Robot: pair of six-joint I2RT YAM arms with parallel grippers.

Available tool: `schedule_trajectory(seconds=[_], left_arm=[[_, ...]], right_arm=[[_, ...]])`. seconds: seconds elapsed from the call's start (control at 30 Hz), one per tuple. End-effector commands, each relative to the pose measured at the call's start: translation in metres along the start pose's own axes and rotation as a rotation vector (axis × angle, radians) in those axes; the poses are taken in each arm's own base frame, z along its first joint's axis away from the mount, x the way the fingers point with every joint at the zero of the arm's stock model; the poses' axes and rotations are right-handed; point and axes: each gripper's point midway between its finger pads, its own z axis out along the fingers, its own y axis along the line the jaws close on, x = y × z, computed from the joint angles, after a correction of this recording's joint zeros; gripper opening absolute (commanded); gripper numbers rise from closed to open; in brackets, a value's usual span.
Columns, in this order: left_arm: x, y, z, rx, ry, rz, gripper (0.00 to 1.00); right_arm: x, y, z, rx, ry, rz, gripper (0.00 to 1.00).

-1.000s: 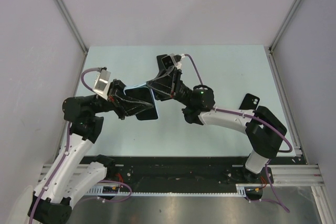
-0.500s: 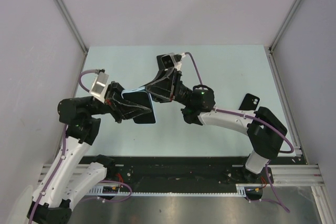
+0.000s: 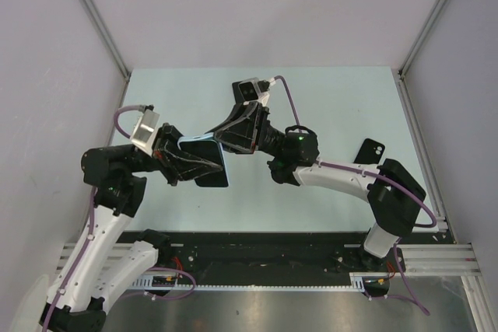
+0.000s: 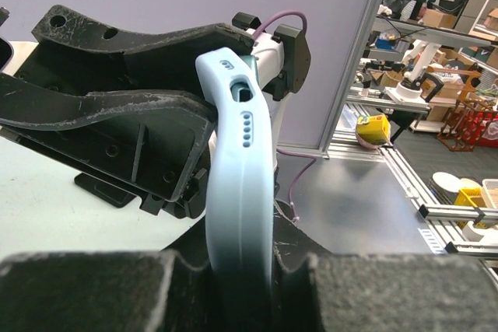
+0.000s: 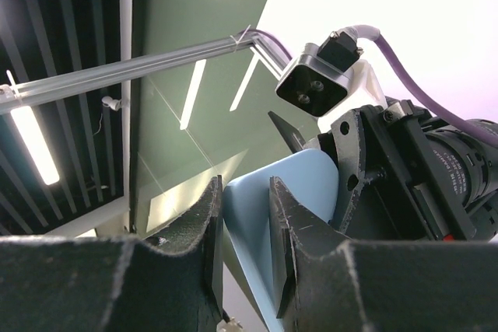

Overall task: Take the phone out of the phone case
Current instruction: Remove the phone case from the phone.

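Pale blue and rubbery-looking, the phone case (image 4: 241, 184) hangs edge-on above the table (image 3: 327, 106). The phone (image 3: 215, 172) is seated inside it, its dark face just showing from overhead. The left gripper (image 4: 241, 270) is clamped on the case's lower end, its pads pressing the two broad faces. The right gripper (image 5: 245, 200) is closed on the case's opposite end, with blue showing between its fingers. Whether that pinch catches only the case's lip or the phone as well cannot be told. The step in hand looks like the separation itself, and it seems barely begun, since no gap shows along the case's side. To do it well, one gripper should anchor while the other works. The left can hold the case's lower end steady while the right bends the case's upper corner back and away from the phone's face, rather than tugging straight along the case. A straight pull would likely only stretch the rubber (or drag both pieces together). Once a corner of the case lets go, work along the case's edge. Come down lower over the table beneath the case in case the phone pops free.
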Motion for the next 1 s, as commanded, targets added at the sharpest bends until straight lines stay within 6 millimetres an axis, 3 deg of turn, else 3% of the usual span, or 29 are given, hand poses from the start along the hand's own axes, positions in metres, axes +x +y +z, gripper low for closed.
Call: schedule_trajectory(seconds=[0.0, 0.37, 0.5, 0.8, 0.97], left_arm=[[-0.028, -0.064, -0.001, 0.188, 0.017, 0.296, 0.0], [-0.032, -0.079, -0.005, 0.209, 0.018, 0.333, 0.0], [-0.034, -0.082, -0.005, 0.21, 0.017, 0.339, 0.0], [-0.036, -0.088, -0.006, 0.217, 0.013, 0.352, 0.0], [-0.037, -0.089, -0.006, 0.219, 0.01, 0.359, 0.0]], right_arm=[[0.009, -0.137, -0.046, 0.398, 0.011, 0.119, 0.0], [-0.001, -0.166, -0.064, 0.522, 0.01, 0.045, 0.0], [-0.009, -0.185, -0.081, 0.677, 0.002, -0.034, 0.0], [-0.032, -0.202, -0.116, 0.911, -0.029, -0.17, 0.0], [-0.032, -0.211, -0.133, 1.004, -0.036, -0.179, 0.0]])
